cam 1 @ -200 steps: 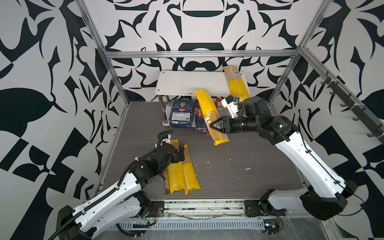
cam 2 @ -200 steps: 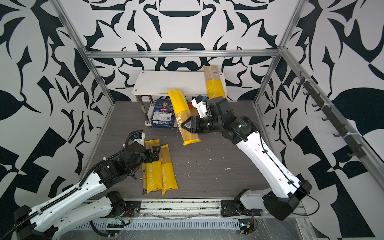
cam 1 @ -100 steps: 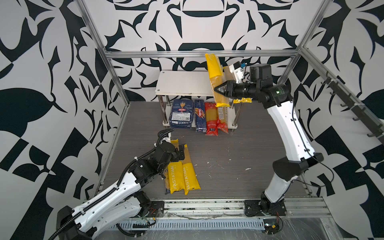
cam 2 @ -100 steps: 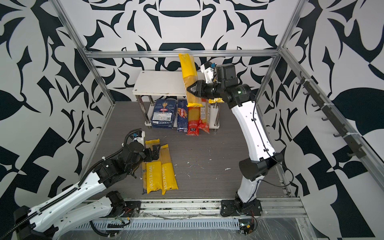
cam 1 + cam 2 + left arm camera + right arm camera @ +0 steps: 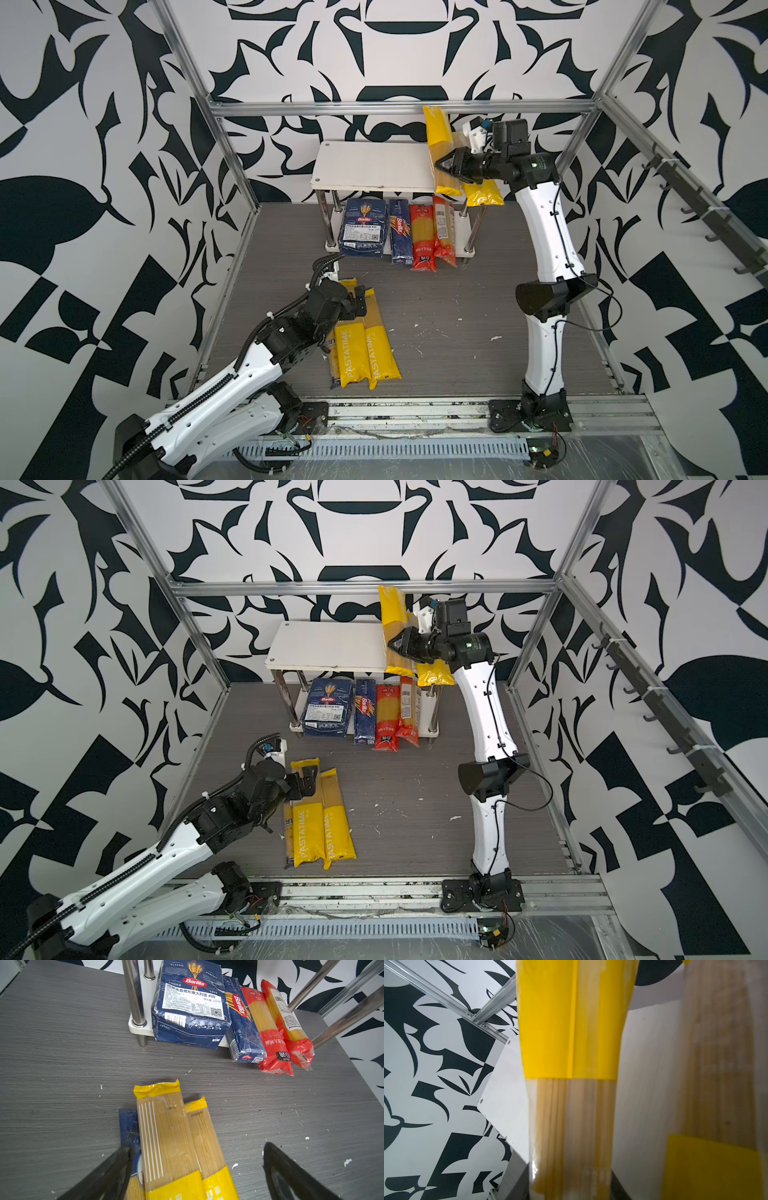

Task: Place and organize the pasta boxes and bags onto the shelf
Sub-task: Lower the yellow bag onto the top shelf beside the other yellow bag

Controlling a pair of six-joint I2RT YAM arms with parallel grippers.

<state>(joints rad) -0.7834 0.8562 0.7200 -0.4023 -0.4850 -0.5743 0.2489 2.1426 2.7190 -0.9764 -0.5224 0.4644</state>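
The right tool (image 5: 443,164), clamped on a yellow spaghetti bag (image 5: 438,129), has swung up from above the counter (image 5: 436,299) to the right end of the shelf (image 5: 370,166) top, beside a second yellow bag (image 5: 484,195). Release looks next. The left tool (image 5: 360,300) hangs with its fingers apart over the loose bags (image 5: 353,353).

Shelf (image 5: 374,166), lower board (image 5: 462,228): 2 boxes (image 5: 361,226) left of 2 bags (image 5: 423,232) (touching).

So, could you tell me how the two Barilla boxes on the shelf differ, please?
The wide Barilla box is broad with a white label; the narrow Barilla box is slim, its logo running lengthwise. The wide Barilla box sits beside a chrome post; the narrow Barilla box lies between it and a red bag. Both are dark blue and lie on the lower board.
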